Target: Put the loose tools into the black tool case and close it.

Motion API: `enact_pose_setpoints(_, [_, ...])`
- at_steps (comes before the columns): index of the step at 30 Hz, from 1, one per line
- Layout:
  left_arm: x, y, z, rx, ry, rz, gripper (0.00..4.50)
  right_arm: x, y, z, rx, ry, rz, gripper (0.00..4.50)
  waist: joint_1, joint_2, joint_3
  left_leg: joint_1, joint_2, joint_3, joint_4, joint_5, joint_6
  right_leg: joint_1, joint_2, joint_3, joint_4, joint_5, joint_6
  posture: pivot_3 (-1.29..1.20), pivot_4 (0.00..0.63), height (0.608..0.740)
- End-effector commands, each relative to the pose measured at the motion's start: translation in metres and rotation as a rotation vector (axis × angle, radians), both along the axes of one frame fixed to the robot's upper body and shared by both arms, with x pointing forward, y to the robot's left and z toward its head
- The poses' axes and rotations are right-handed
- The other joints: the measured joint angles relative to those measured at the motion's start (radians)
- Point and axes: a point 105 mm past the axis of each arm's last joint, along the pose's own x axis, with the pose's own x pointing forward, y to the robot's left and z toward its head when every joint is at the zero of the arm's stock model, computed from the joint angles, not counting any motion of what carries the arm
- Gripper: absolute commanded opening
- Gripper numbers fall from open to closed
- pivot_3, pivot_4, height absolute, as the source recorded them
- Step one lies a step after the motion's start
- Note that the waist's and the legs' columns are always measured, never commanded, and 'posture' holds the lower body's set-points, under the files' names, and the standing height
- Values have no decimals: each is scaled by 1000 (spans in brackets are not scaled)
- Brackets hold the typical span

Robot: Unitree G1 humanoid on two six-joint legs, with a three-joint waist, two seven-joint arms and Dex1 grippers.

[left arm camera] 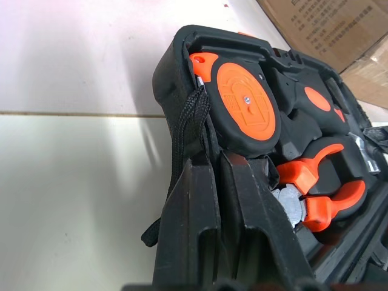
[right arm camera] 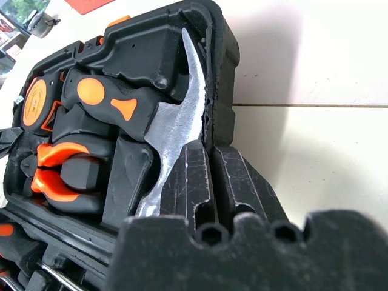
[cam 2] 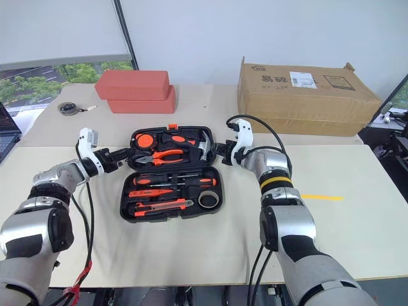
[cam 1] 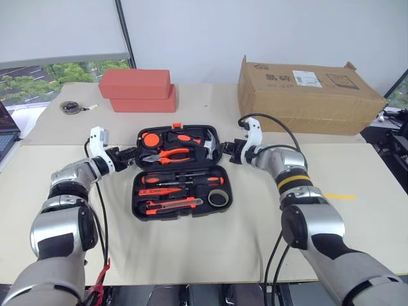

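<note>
Nearest item: flat black plastic tool case (cam 1: 182, 172), hinged, lying open at the centre of the pale table (cam 1: 357, 223).

Front tray, nearest the camera: two long-shafted screwdrivers with black-orange handles (cam 1: 182, 180), slim orange tester pen (cam 1: 160, 190), black-orange utility knife (cam 1: 173, 204), small dark tape ring (cam 1: 218, 197) at the tray's 3 o'clock end. All sit in moulded slots.

Rear half, 12 o'clock side: round orange-faced tape measure (left arm camera: 245, 106), orange-handled pliers (cam 1: 167, 154), chrome-headed hammer (right arm camera: 176, 124). Small orange latch (cam 1: 176, 125) on the far edge.

Left gripper (cam 1: 129, 155): at the rear half's 9 o'clock edge, jaws clenched on the case rim beside the tape measure.

Right gripper (cam 1: 224, 151): at the rear half's 3 o'clock edge, jaws clenched on the rim next to the hammer head.

Background, 11 o'clock: two stacked red rectangular boxes (cam 1: 137, 90); small dark round disc with white tab (cam 1: 70, 107) further toward 10 o'clock. At 1 o'clock: large brown cardboard box (cam 1: 306, 95).
</note>
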Motion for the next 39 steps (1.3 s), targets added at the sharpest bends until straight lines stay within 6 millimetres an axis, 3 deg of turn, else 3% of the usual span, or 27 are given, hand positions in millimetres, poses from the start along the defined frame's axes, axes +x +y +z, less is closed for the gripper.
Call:
enact_pose_setpoints(1, [-7, -9, 9, -33, -44, -110, 8, 3, -17, 29, 9, -117, -24, 0, 2, 0, 0, 0, 0, 0, 0, 0, 0, 0, 0, 0, 0, 0, 0, 0, 150, 712])
enact_pose_setpoints(9, [-9, -32, 35, 36, -214, -264, 8, -12, -34, 54, 45, -317, 23, 0, 9, 0, 0, -3, -1, 0, 0, 0, 0, 0, 0, -1, 0, 0, 0, 0, 150, 712])
enact_pose_setpoints(13, [-6, -43, 47, 159, -326, -303, 8, -27, -44, 62, 52, -450, 105, 0, 9, 0, 0, -4, -2, 0, 0, 0, 1, -2, 0, 0, -1, 0, 1, 0, 150, 712])
enact_pose_setpoints(20, [-19, -56, 45, 407, -553, -412, 8, -55, -52, 49, -55, -650, 262, 0, -1, 0, 0, -3, -1, 1, 0, 0, 1, -4, 0, 0, -1, 0, 1, 0, 150, 712])
enact_pose_setpoints(26, [-23, -55, 49, 520, -713, -366, 8, -72, -54, 38, -136, -822, 337, 0, 3, 0, 0, -1, 0, 1, 0, 0, 0, -2, 0, 1, -1, 0, 2, 0, 150, 712])
enact_pose_setpoints(32, [-45, -56, 32, 730, -872, -446, 8, -87, -60, 21, -243, -930, 408, 0, 2, 0, 0, 2, 1, 1, 1, 1, -1, 0, 0, 2, 0, -3, 6, 0, 150, 712])
enact_pose_setpoints(36, [-61, -56, 24, 842, -985, -486, 8, -98, -68, 9, -420, -1031, 493, 0, 5, 0, 0, 6, 2, 1, 1, 0, 0, 5, 0, 1, -1, -3, 6, 0, 150, 712])
enact_pose_setpoints(39, [-69, -53, 21, 908, -1034, -512, 940, -103, -76, 1, -553, -1082, 570, 0, 10, 0, 0, 12, 2, 1, 0, -7, 0, 12, -2, 1, -2, -3, 6, 0, 150, 712])
